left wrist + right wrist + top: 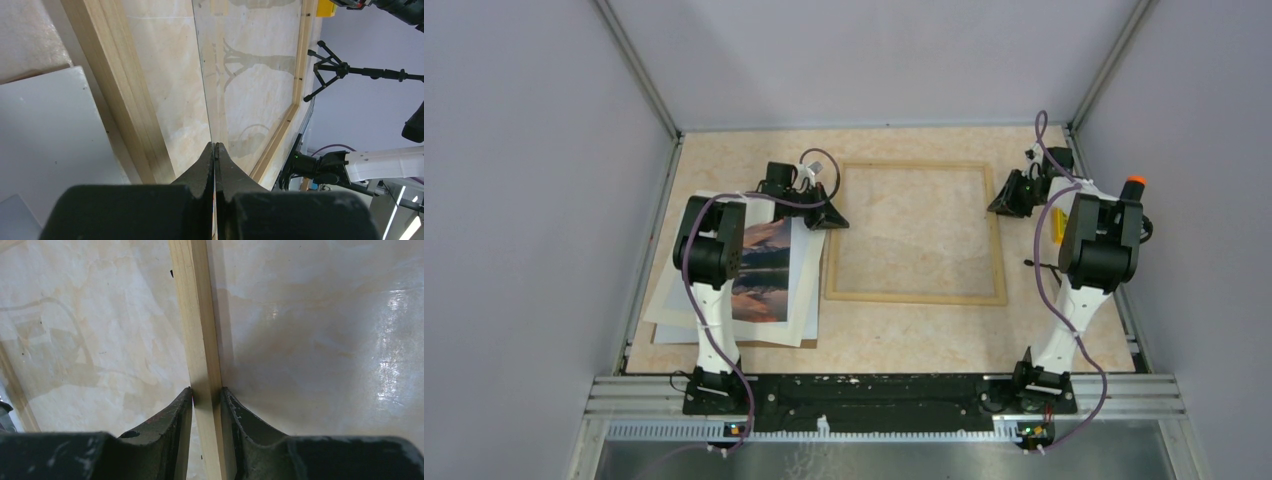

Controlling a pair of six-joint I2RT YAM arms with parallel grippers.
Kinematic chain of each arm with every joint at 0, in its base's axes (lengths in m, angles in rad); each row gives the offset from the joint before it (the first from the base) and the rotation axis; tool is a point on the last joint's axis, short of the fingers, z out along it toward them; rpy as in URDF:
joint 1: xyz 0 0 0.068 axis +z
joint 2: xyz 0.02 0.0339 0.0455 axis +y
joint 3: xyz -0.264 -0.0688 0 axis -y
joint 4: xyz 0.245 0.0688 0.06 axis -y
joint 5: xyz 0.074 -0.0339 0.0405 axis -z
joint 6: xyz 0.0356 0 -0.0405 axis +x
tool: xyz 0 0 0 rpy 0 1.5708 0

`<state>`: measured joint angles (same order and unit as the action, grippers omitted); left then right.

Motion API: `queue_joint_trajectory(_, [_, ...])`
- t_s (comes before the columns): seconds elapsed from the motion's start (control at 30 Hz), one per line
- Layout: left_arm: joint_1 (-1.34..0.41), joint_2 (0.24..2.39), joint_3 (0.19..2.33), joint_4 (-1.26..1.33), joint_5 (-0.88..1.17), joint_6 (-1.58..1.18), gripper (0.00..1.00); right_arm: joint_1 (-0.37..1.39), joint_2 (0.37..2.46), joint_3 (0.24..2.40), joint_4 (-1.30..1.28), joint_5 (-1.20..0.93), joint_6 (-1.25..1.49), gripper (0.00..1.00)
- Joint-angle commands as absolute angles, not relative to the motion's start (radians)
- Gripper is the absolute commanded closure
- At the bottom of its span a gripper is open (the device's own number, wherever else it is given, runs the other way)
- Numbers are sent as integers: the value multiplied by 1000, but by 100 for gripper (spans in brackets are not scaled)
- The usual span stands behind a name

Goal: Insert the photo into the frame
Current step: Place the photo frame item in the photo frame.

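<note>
Right fingers (186, 402) clamp narrowly on the right rail of the frame (200, 340). Left fingers (210, 156) are pinched tight on a clear pane (250, 75) at the frame's left side. Beside it, left on the bench (904, 340), the photo (764, 270) lies atop white sheets (807, 295).

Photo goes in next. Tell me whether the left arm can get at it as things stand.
Probably, not at once. The photo lies uncovered on the stack beside that arm, but the left gripper is shut at the left edge of the frame and must first pull back.
</note>
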<state>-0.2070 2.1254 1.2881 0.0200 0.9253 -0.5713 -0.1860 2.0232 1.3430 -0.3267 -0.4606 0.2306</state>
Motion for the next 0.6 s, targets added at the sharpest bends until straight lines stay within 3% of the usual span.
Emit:
queue_joint_trajectory(0.0, [-213, 2116, 1331, -36, 913, -522, 100, -179, 2007, 1372, -324, -458, 218, 72])
queue_joint_trajectory(0.57, [-236, 2143, 1384, -121, 885, -485, 98, -179, 2008, 1358, -289, -535, 235, 63])
